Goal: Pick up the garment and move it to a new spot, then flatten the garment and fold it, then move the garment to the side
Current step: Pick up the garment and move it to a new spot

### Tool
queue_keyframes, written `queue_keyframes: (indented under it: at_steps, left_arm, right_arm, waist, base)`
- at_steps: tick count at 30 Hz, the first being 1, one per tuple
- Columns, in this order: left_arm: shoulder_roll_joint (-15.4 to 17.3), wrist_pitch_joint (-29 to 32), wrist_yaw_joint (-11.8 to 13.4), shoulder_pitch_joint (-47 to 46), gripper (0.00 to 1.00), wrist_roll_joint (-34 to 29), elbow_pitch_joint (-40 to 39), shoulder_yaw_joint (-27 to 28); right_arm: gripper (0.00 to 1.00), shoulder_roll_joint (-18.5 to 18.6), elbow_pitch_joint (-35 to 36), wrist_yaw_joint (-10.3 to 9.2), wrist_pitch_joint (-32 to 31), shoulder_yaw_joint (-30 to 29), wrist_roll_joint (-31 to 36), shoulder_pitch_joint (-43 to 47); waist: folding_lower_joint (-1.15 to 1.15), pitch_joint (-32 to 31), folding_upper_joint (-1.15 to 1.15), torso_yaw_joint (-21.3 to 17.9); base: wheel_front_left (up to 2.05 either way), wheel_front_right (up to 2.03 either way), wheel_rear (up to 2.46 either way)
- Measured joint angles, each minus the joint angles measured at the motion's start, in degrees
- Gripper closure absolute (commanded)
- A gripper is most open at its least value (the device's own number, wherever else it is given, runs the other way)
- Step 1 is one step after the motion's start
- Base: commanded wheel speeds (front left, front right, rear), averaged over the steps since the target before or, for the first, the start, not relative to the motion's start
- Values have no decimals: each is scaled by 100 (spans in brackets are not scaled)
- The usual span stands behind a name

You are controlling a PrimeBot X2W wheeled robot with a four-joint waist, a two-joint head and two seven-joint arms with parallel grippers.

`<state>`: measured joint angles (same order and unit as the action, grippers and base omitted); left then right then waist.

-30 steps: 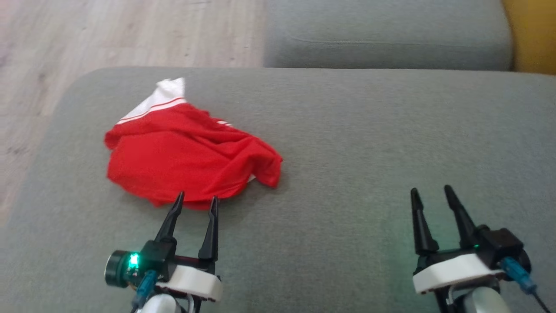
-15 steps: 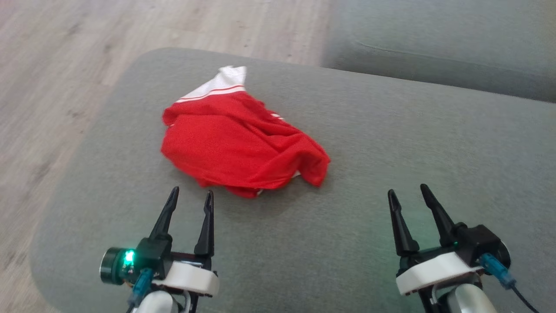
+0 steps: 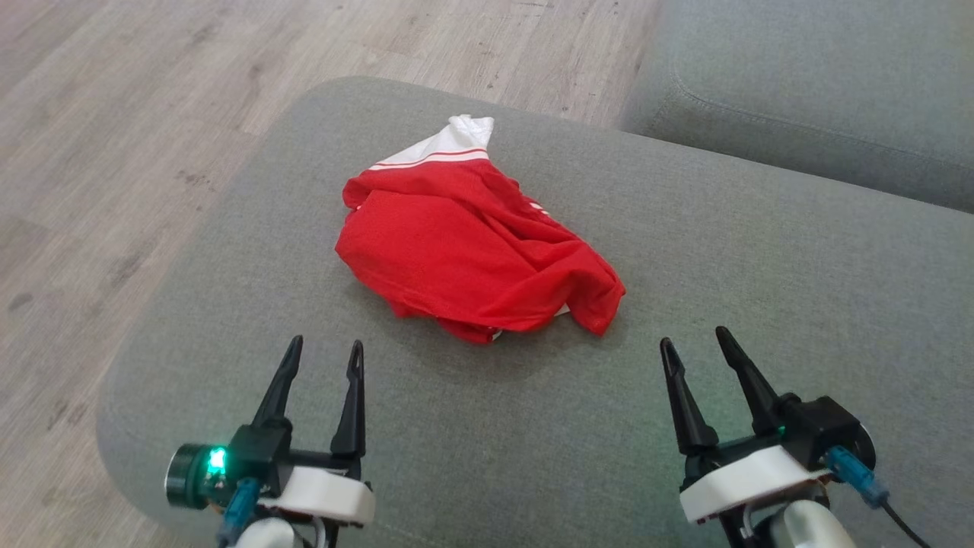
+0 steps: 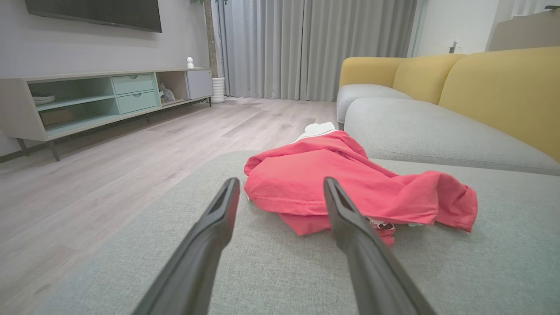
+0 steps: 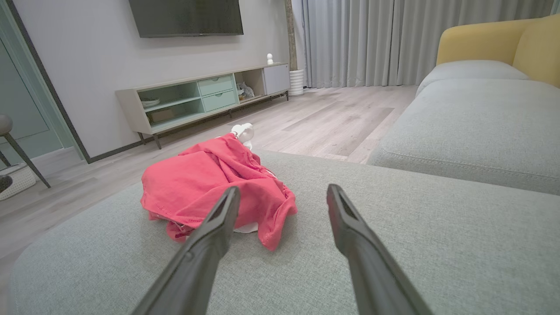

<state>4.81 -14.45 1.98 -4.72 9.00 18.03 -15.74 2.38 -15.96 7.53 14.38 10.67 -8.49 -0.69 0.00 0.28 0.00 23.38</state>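
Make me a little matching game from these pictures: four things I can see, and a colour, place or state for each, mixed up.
Things:
1 garment
2 sofa back
3 left gripper
4 TV

Descriptions:
A on the wall
B red, crumpled
C yellow
D open, empty

Pairs: 1-B, 2-C, 3-D, 4-A

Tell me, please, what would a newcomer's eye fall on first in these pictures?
The crumpled red garment, white-trimmed at its far end, lies on the grey cushion. In the head view, the left gripper and the right gripper sit open nearer the robot, both short of the cloth and neither touching it.
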Motion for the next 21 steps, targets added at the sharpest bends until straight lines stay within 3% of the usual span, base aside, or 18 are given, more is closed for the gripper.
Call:
queue_keyframes:
  at_steps: [4, 10, 16, 21]
  left_arm:
    - [41, 0, -22, 31, 0, -78, 0, 46]
    - [310, 45, -337, -376, 0, -201, 124, 13]
    - [846, 862, -835, -2216, 0, -186, 468, -135]
    - [1319, 1835, -943, -3576, 0, 138, 985, -969]
  right_arm:
    - [0, -1, 1, 0, -1, 88, -8, -2]
    - [0, 1, 12, 0, 0, 70, 33, -100]
    - [0, 15, 90, 0, 0, -16, 207, -502]
    - [0, 24, 126, 0, 0, -22, 249, -773]
  waist:
    - [0, 53, 0, -70]
    - [0, 308, 0, -226]
    - [1, 818, 0, -454]
    - [2, 1242, 0, -716]
  base:
    - [0, 0, 0]
    - [0, 0, 0]
    - [0, 0, 0]
    - [0, 0, 0]
